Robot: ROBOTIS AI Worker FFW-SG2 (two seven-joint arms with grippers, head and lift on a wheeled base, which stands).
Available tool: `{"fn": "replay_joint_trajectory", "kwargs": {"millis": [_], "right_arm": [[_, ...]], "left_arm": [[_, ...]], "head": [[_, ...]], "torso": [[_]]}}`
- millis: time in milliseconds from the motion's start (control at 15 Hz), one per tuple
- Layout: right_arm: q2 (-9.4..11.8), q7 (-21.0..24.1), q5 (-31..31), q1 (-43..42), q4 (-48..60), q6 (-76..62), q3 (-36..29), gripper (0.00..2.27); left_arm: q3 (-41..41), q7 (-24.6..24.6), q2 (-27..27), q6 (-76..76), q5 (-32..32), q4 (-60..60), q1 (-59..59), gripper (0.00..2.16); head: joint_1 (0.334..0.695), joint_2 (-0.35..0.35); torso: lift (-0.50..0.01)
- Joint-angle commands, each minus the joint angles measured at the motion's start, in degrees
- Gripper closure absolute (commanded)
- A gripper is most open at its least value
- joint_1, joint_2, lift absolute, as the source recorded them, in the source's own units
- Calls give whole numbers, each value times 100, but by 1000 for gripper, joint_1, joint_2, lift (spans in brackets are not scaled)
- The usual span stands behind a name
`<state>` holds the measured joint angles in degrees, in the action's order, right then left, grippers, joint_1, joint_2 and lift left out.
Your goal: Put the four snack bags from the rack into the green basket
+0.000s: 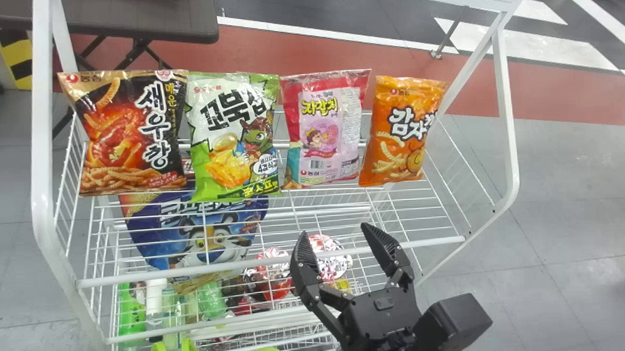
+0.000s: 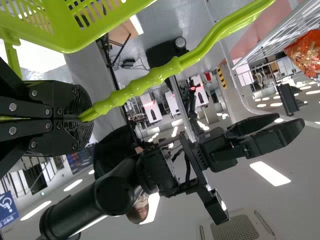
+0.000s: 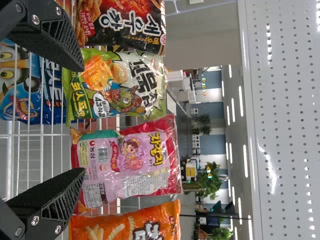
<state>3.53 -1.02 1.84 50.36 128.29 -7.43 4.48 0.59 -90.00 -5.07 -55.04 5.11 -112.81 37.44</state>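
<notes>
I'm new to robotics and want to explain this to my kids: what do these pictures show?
A robot with two black arms. One picture looks forward and down from its head; the others come from cameras on its wrists, turned sideways.

Four snack bags stand in a row on a white wire rack: black-and-red, green-and-white, pink and orange. A blue bag sits lower down.

The right gripper is open and empty, before the rack. The left gripper holds the handle of the green basket.
</notes>
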Motion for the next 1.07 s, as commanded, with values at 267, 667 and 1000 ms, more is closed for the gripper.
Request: {"fn": "replay_joint_trajectory", "kwargs": {"millis": [267,667,1000], "right_arm": [[8,14,-26,-70,30,1,18,110],[51,40,-26,-158,21,71,9,113],[-1,5,-105,-1345,-454,616,150,113]], "left_arm": [[3,-57,6,112,25,57,-18,2132],[11,-57,14,217,61,57,-26,2132],[231,-57,-3,217,61,356,-299,2132]], "head": [[695,-350],[695,-350],[695,-350]], "torso": [[-6],[-6],[-6]]}}
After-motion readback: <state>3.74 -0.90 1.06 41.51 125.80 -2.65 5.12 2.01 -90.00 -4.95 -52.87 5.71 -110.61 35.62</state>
